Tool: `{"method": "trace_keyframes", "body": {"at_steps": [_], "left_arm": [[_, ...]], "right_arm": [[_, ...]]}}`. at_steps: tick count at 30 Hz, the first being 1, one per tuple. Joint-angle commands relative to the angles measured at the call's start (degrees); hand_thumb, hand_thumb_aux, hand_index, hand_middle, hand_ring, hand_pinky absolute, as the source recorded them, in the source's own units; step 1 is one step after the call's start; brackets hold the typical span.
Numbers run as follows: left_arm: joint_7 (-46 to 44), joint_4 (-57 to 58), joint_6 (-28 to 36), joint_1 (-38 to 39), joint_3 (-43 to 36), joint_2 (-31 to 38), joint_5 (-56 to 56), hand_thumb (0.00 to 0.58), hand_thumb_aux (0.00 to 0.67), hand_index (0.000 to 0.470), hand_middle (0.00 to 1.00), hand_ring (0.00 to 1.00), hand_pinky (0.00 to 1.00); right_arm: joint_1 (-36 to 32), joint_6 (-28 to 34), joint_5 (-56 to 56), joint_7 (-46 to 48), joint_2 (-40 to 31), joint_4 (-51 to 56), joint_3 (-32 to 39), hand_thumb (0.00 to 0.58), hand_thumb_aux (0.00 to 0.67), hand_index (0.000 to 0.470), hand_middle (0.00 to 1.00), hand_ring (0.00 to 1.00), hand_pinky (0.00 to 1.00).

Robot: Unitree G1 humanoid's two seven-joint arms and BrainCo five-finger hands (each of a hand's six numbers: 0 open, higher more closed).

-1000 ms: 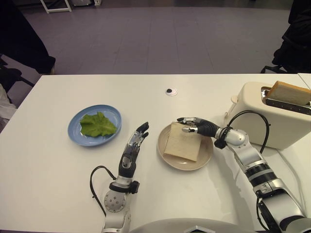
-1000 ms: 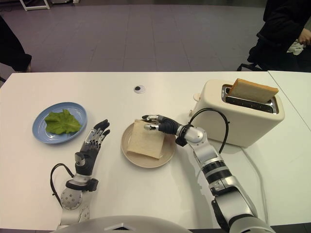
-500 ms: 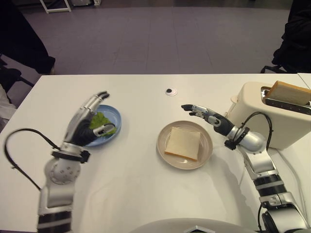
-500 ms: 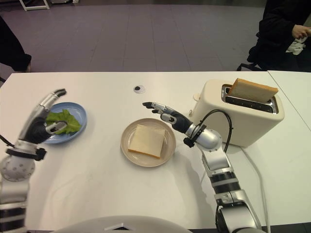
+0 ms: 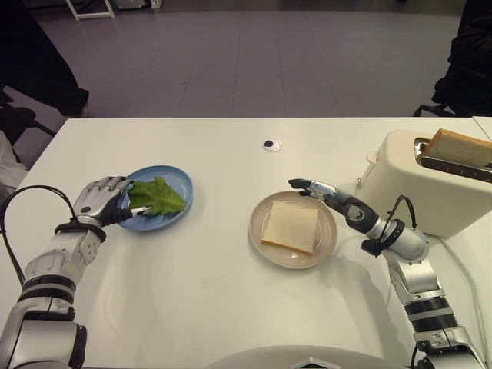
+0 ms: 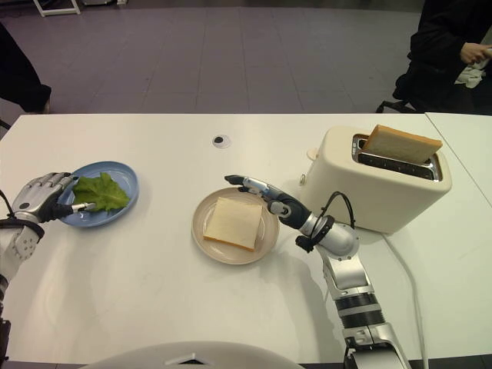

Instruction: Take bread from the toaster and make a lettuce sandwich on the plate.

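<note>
A green lettuce leaf [image 5: 157,197] lies on a blue plate [image 5: 181,184] at the left of the white table. My left hand [image 5: 106,203] rests at that plate's left rim, its fingers open at the leaf's left edge. One bread slice [image 5: 290,227] lies flat on the beige plate [image 5: 256,240] in the middle. My right hand [image 5: 332,193] hovers over that plate's right rim, just past the slice's far right corner, open and holding nothing. A cream toaster [image 5: 430,188] stands at the right with a second slice [image 5: 460,146] sticking up from its slot.
A small black-and-white disc [image 5: 267,144] lies on the table behind the beige plate. The toaster's cord [image 6: 407,277] runs toward the front edge at the right. Bare tabletop lies between the two plates and in front of them.
My left hand came down from above the blue plate to its left rim and reached the lettuce with its fingers still open. My right hand let go of the slice and drew back slightly to the right.
</note>
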Motion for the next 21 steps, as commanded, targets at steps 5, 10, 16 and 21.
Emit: {"method": "trace_keyframes", "body": {"at_steps": [5,10,16,21], "left_arm": [[4.08,3.07,-0.98,-2.76,-6.89,-0.01,-0.08,0.128,0.079,0.055,0.0,0.0,0.0],[4.98,0.39,-1.09,-2.67,-8.66,0.31,-0.78,0.183,0.116,0.081,0.0,0.0,0.0],[4.62,2.71,-1.24,-2.99,-11.7,-1.05,-0.45,0.485,0.399,0.28,0.0,0.0,0.0],[3.51,5.9,-1.97,-3.36,-13.88,-1.32,-1.35,0.58,0.67,0.47,0.0,0.0,0.0]], "right_arm": [[0.63,0.12,0.67,0.67,0.56,-0.7,-0.41,0.0,0.0,0.0,0.0,0.0,0.0],[1.06,0.27,0.83,0.84,0.86,-0.95,-0.45,0.0,0.0,0.0,0.0,0.0,0.0],[0.81,0.33,0.96,1.11,1.04,-0.85,-0.49,0.0,0.0,0.0,0.0,0.0,0.0],[0.71,0.27,1.03,1.22,1.26,-0.79,-0.62,0.0,0.0,0.0,0.0,0.0,0.0]]}}
